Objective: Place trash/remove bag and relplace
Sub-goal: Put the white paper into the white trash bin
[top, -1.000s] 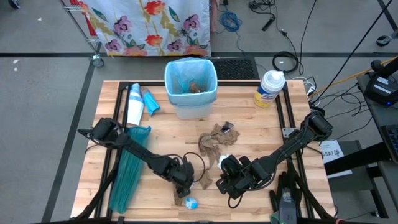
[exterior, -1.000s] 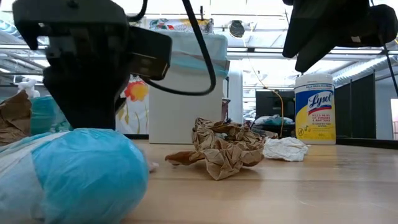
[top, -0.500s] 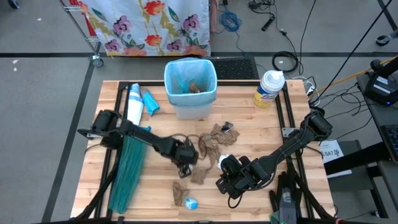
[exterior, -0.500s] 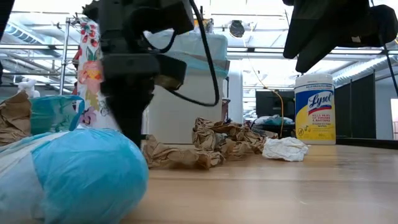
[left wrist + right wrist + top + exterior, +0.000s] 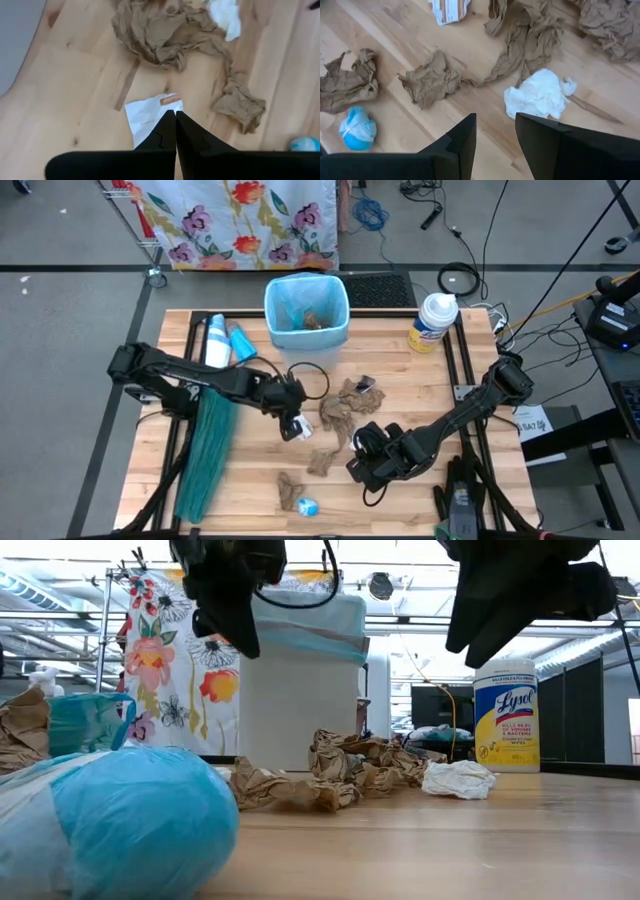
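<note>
My left gripper (image 5: 298, 424) hangs above the middle of the table, shut and empty over a small white paper scrap (image 5: 146, 117) with a brown strip. My right gripper (image 5: 364, 464) stands open above the table toward the near right, and a white paper wad (image 5: 537, 95) lies beyond its fingers, untouched. Crumpled brown paper towels (image 5: 345, 405) and smaller brown scraps (image 5: 321, 462) lie on the wood between the arms. A little blue ball of trash (image 5: 307, 506) rests near the front edge. The bin with the pale-blue bag (image 5: 306, 312) stands at the far middle, with trash in it. My left gripper holds nothing between its two fingertips (image 5: 161, 134). The fingers slant down from the table's left side. The scrap lies below them, on the table.
A folded teal-green bag (image 5: 205, 452) lies along the left side. A white spray bottle (image 5: 215, 345) and a blue item (image 5: 242, 342) lie left of the bin. A Lysol wipes tub (image 5: 432, 322) stands at the far right. A black cable loops beside my left gripper.
My left gripper has risen from the scraps near the front edge and gone toward the far edge and the bin, leaving the white scrap on the table. Some of the brown paper has shifted, and the blue ball stays where it was.
</note>
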You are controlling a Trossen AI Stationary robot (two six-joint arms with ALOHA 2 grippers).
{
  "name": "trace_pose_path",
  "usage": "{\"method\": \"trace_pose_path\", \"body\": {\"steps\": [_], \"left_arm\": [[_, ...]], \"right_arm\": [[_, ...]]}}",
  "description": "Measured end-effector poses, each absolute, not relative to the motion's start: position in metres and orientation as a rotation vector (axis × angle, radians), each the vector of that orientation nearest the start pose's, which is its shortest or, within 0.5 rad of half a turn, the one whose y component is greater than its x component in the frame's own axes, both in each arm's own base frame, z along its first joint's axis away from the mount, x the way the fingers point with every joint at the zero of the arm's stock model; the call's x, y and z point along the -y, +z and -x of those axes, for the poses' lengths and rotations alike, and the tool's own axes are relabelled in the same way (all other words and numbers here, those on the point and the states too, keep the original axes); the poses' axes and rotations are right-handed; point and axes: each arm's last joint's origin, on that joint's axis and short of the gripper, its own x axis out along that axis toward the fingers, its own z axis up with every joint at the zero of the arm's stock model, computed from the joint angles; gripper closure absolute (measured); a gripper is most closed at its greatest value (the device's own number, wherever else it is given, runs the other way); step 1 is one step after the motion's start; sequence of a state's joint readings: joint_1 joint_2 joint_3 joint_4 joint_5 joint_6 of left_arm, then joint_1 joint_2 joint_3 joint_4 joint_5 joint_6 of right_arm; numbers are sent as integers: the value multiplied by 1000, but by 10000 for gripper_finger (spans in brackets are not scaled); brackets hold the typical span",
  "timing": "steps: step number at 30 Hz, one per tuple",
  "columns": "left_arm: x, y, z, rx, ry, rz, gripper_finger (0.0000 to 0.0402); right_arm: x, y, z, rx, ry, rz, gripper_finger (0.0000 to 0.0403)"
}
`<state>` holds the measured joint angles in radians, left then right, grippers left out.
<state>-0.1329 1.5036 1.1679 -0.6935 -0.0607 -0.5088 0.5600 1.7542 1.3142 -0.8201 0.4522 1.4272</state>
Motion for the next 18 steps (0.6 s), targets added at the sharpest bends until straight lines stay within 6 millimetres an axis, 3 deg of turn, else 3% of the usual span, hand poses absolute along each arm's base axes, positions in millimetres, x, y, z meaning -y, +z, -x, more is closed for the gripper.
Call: {"method": "trace_pose_path", "body": {"steps": [6, 18], "left_arm": [[46, 260, -300, -1039, 51, 257, 364], [74, 237, -305, -1142, -158, 92, 262]], "right_arm": [[-169, 224, -300, -898, -654, -659, 273], [-169, 224, -301, -894, -646, -665, 273]]}}
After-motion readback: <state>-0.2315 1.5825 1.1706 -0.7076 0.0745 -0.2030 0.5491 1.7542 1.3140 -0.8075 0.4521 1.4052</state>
